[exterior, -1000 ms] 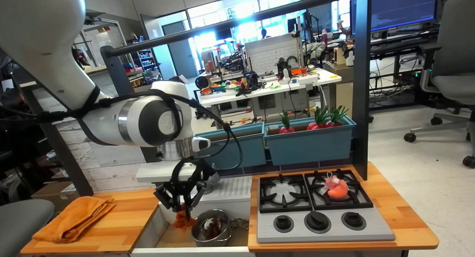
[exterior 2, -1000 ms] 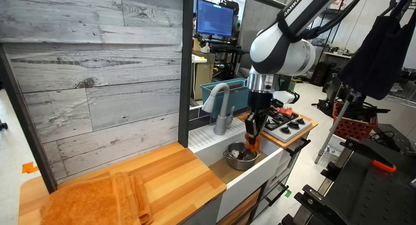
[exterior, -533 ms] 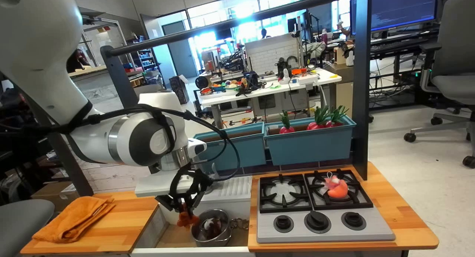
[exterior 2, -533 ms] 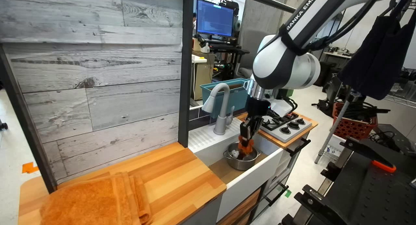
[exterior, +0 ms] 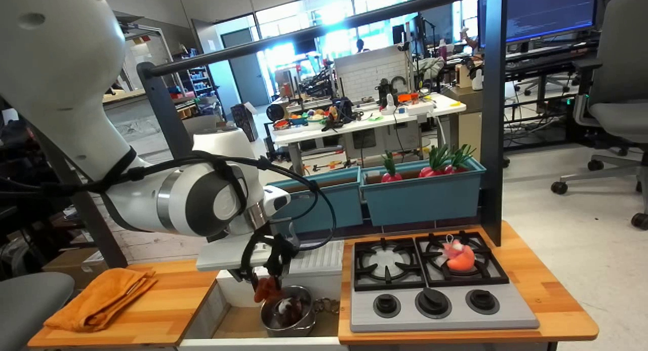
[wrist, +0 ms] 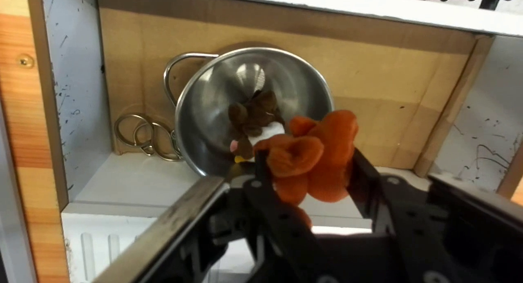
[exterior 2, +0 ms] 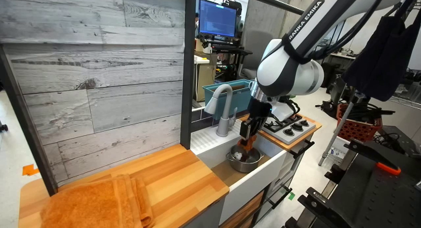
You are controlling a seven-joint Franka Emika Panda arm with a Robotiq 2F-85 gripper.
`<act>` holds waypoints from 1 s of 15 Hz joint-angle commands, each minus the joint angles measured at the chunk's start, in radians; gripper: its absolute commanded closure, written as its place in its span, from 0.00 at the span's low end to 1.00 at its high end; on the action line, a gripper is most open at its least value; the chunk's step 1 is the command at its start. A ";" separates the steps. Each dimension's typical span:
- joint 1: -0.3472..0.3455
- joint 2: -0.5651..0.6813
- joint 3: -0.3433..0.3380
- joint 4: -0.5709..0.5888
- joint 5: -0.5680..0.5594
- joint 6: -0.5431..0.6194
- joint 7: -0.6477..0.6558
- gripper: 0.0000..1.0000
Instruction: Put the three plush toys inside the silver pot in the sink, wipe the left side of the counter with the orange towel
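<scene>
The pincer [wrist: 309,154] was clamped on an orange toy [wrist: 333,152], held above the edge of the pot [wrist: 212,97], presumably to clear it before a drop beside the brown toy [wrist: 257,116] inside. In the wrist view the orange toy's long axis seemed to run lower left to upper right; its facing was unclear.

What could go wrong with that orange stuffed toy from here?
The claw is letting go of the orange plush toy where it overlaps the rim of the silver pot in the wrist view; released there, it might fall outside.
If lowered off-center, the claw could bump the pot and shift it in the sink.
A brown-and-white plush toy lies inside; the orange one may tumble off it.
</scene>
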 commanded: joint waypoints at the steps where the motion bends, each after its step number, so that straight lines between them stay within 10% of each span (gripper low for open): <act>1: -0.003 0.004 0.003 0.006 -0.009 -0.003 0.007 0.25; 7: 0.047 -0.072 -0.099 -0.068 -0.029 0.097 0.082 0.00; 15: 0.011 -0.253 -0.203 -0.132 0.035 0.090 0.247 0.00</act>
